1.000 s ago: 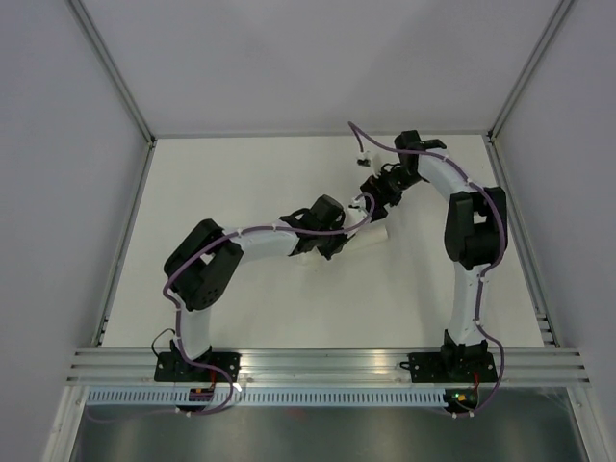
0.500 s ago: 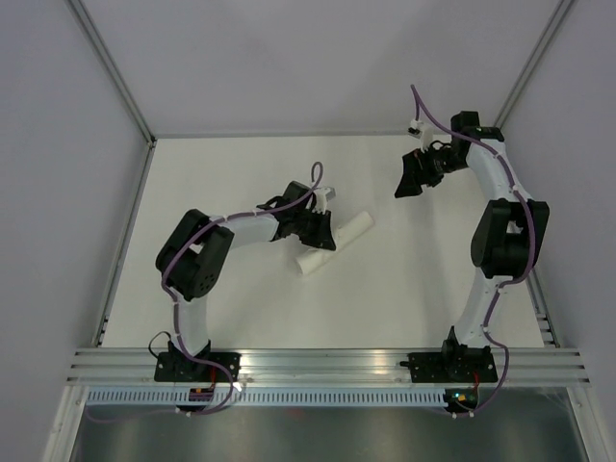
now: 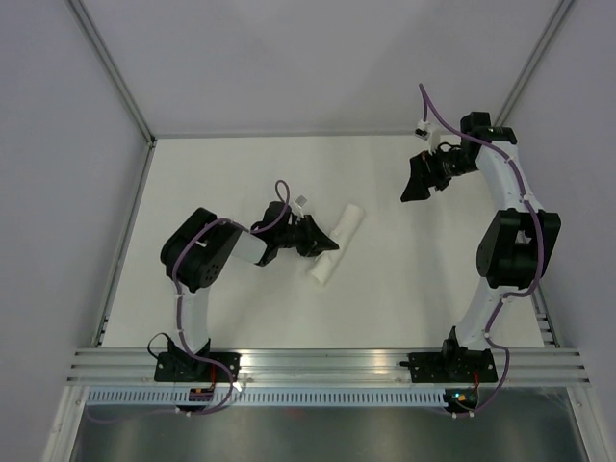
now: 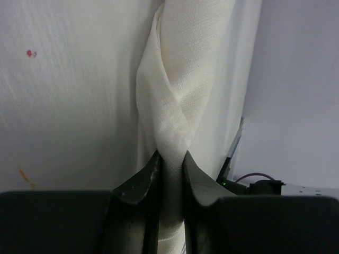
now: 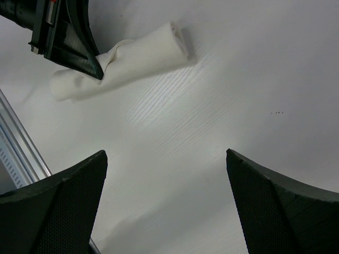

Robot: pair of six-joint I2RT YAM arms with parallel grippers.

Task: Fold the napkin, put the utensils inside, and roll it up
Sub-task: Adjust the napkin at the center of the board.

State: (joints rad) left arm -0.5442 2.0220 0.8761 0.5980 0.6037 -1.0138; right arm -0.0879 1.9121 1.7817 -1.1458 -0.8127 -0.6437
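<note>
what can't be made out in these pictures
dark-grey metal utensils: unseen in every view; the rolled white cloth napkin would hide any inside.
napkin's ends, left wrist view: cut off by the top edge and the left gripper pinching it.

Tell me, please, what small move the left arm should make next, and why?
Probably open the left gripper and let go: the napkin already lies as a tight roll on the table, the fingers pinch only a fold near its middle, and the right gripper hangs open well off to the side. No utensils show.
</note>
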